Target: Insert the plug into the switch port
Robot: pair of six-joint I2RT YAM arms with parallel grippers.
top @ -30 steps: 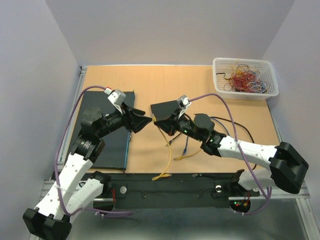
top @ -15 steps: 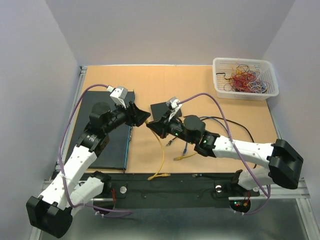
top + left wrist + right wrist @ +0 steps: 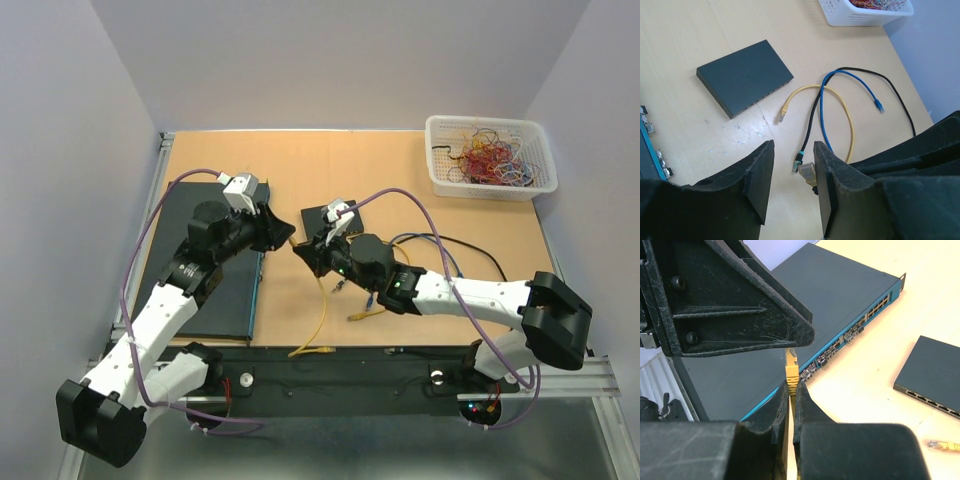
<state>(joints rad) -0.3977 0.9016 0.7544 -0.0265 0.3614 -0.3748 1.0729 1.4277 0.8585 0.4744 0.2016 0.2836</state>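
My right gripper (image 3: 791, 385) is shut on the yellow plug (image 3: 791, 371), which sticks out past its fingertips toward the large dark switch (image 3: 840, 295) with a teal port face. In the top view both grippers meet over the table beside the switch (image 3: 215, 285). My left gripper (image 3: 793, 150) is open, its jaws on either side of the plug (image 3: 808, 172). The plug sits close to the right finger, with a gap on the left. The yellow cable (image 3: 322, 310) trails down toward the near edge.
A small black switch (image 3: 322, 215) lies behind the right gripper. Blue (image 3: 840, 80) and black (image 3: 799, 159) cables and the yellow cable's other plug (image 3: 783, 111) lie loose on the table. A white basket (image 3: 490, 155) of coloured wires stands back right.
The right arm has kept the yellow plug beside the left gripper. The left gripper's jaws have narrowed around the plug.
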